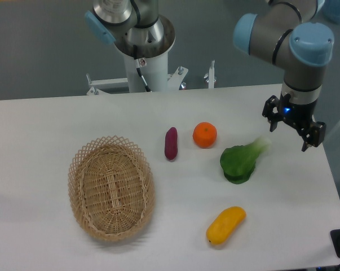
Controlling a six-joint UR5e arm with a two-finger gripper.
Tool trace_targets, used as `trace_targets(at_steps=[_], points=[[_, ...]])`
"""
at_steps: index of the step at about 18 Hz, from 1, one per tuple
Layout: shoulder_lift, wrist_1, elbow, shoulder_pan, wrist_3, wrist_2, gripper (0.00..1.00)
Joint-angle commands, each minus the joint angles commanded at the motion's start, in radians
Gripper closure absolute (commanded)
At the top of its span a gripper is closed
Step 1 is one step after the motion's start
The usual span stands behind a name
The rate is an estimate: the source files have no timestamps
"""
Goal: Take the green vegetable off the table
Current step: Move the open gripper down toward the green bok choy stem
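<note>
- The claw hangs over the table with its two fingers spread apart, holding nothing.
- The green vegetable lies just left of and below the claw, its pale stalk tip nearest the fingers.
- It looks like a light, rigid toy with smooth, probably slippery leaves.
- The narrower stalk seems the surest place to grip.
</note>
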Motion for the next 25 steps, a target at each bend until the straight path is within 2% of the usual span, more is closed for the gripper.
trace_targets(at_steps=[4,9,13,16,21,23,25], points=[[0.0,0.026,-0.011,0.0,0.011,0.006,0.0],[0.006,0.032,-0.023,0.012,0.024,0.002,0.0],[0.005,0.034,-0.063,0.031,0.153,0.006,0.0],[-0.029,0.046,-0.074,0.032,0.181,0.006,0.0],[-0.118,0.153,-0.087,0.04,0.255,0.006,0.0],[-0.133,0.169,-0.089,0.04,0.262,0.006,0.0],[-0.133,0.175,-0.118,0.04,0.264,0.006,0.0]])
